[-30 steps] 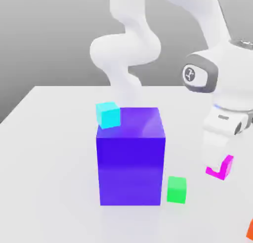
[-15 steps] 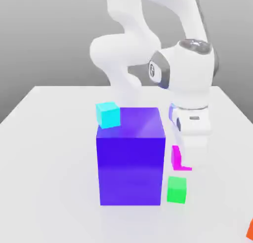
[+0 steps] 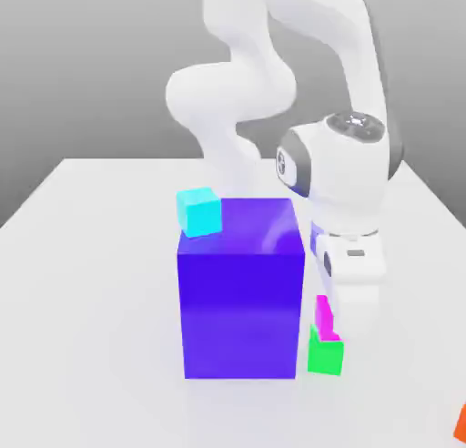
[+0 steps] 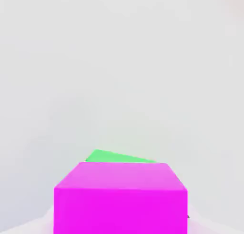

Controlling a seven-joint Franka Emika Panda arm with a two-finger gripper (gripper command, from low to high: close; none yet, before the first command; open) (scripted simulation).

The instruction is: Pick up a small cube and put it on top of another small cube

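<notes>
end effector [image 3: 339, 332]: gripping the pink cube [image 3: 322, 317] | pink cube: directly above the green cube [image 3: 325, 355], touching or nearly so (cannot tell which) | green cube: on the counter [image 3: 91, 282] toward its front edge, just beside the big blue block [image 3: 240, 291] | cyan cube [image 3: 199, 210]: at the block's left top edge, about midway along | orange cube [image 3: 460, 424]: counter's front corner

Foreground: small glossy bright magenta-pink cube [image 4: 120, 199], top and front faces visible; lower edge cut off by the frame
Behind it: small bright green cube [image 4: 116, 157], a sliver visible past the magenta cube's top edge
Background: plain pale grey-white table surface [image 4: 119, 62]
</notes>
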